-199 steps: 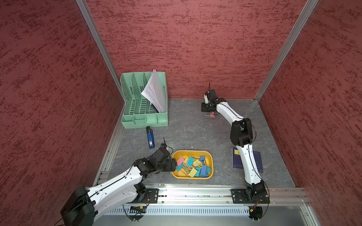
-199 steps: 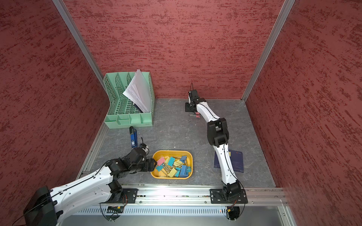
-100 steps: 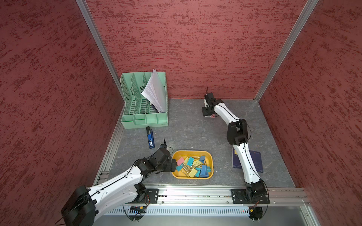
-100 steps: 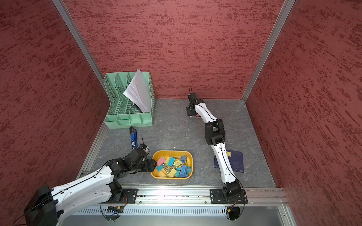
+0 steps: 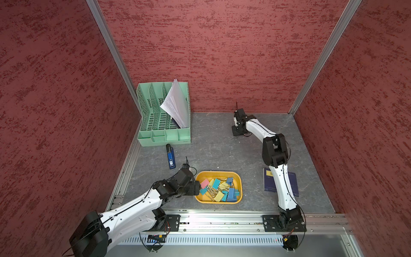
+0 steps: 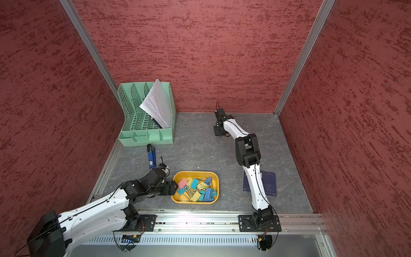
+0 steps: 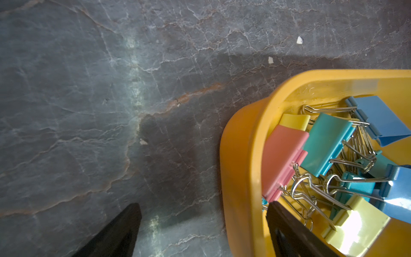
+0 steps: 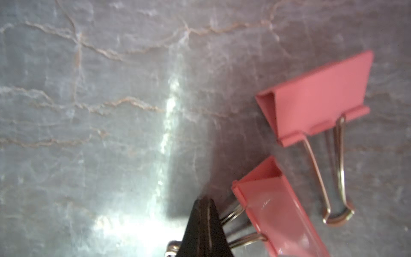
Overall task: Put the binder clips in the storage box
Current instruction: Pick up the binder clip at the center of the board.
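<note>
Clenched empty above clip (image 8: 278,213) handle with right gripper (image 8: 203,205), bench's (image 5: 211,151) far edge; released astride box (image 7: 242,155) wall with left gripper (image 7: 202,203).

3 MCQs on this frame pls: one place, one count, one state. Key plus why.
1. The blue stapler lies: A in the storage box; B under the right arm; C on the table in front of the green file organizer.
2. Pink binder clips on the table in the right wrist view: A two; B four; C none.
3. The right gripper is: A wide open; B shut and empty above the wire handle of one pink binder clip; C shut on the stapler.
Key: 1 C, both top views show it just before the organizer's front. 2 A, two show, apart. 3 B, closed fingertips are above the handle wires.
</note>
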{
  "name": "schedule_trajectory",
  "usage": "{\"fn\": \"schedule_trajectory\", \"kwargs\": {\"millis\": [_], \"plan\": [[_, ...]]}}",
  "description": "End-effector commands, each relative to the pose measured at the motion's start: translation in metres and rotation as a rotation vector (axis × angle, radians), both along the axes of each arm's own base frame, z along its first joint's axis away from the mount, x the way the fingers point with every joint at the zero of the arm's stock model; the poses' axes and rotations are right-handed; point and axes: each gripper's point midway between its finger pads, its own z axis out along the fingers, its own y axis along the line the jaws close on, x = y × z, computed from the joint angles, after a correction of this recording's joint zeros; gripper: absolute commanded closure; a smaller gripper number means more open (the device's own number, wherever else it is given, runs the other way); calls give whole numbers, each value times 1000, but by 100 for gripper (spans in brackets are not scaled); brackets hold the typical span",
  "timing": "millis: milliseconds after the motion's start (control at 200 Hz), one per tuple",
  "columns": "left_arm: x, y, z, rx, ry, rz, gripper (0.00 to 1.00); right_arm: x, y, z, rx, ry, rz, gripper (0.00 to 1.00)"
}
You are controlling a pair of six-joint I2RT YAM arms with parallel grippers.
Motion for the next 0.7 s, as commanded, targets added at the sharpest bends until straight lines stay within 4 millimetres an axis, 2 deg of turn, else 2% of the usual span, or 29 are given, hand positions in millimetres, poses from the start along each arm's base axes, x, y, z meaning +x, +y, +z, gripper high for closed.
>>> {"fn": "schedule_trajectory", "kwargs": {"millis": [0,95,160,260,306,326,376,446,496,531,586,696], "plan": [[4,-5,7,-13,-23,-5,7,-36,-9,-7,-17,76,-27,100],[4,-5,8,-17,-24,-6,7,-53,-17,-7,-27,74,-49,100],[4,-6,8,-18,-27,-10,8,-56,-18,-3,-19,54,-51,100],[4,-6,8,-19,-26,-12,8,-51,-11,16,23,13,-40,100],[4,-6,8,-17,-27,-12,7,-49,-8,29,50,-11,-41,95],[4,-6,8,-16,-27,-12,7,-48,-6,34,65,-20,-43,90],[3,-6,8,-18,-29,-13,7,-47,-4,46,84,-42,-52,70],[4,-6,9,-21,-34,-10,7,-44,-9,60,72,-70,-79,54],[4,-5,10,-22,-37,-11,7,-41,-19,66,43,-87,-115,30],[4,-6,10,-25,-39,-11,7,-38,-26,67,21,-94,-148,20],[3,-6,11,-26,-40,-12,7,-34,-32,68,20,-92,-182,13],[4,-6,11,-27,-39,-13,7,-19,-37,65,18,-95,-223,7]]}}
